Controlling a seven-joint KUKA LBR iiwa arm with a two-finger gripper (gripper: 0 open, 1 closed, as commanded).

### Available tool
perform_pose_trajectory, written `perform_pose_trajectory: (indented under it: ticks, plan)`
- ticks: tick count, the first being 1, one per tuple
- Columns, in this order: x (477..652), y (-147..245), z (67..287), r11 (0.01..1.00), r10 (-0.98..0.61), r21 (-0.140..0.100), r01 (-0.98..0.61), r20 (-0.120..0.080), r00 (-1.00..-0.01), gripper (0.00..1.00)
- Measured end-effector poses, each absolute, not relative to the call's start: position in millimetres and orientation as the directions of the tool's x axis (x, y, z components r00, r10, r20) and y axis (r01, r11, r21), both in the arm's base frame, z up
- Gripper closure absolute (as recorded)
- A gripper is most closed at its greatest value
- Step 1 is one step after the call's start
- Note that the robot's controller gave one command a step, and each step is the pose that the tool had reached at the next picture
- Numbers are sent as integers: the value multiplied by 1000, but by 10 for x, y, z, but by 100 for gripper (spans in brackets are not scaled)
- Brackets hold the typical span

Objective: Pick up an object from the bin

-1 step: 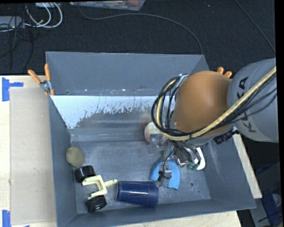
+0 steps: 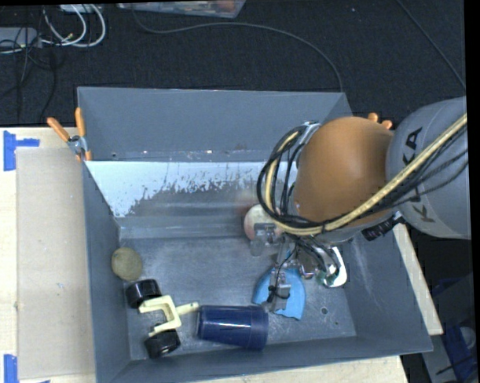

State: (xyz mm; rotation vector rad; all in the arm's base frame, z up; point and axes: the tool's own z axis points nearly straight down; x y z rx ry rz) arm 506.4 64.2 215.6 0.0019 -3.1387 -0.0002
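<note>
One blue piece point(image 2: 294, 305), just under hand point(image 2: 280, 290)

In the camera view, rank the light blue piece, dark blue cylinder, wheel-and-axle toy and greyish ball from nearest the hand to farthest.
1. Light blue piece, right beneath the hand, front right of the bin.
2. Dark blue cylinder, front middle.
3. Wheel-and-axle toy, front left.
4. Greyish ball, far left, farther back.

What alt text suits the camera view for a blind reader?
The gripper hangs over a light blue thing low in the grey bin. Left of it lie a dark blue cylinder, a black-wheeled axle and a dull ball.
</note>
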Motion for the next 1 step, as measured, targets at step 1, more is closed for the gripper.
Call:
perform_pose_trajectory:
  ticks: [1]
  plan:
    - [4936, 791, 1454, 1000, 31, 0, 31, 4, -1000, 0]
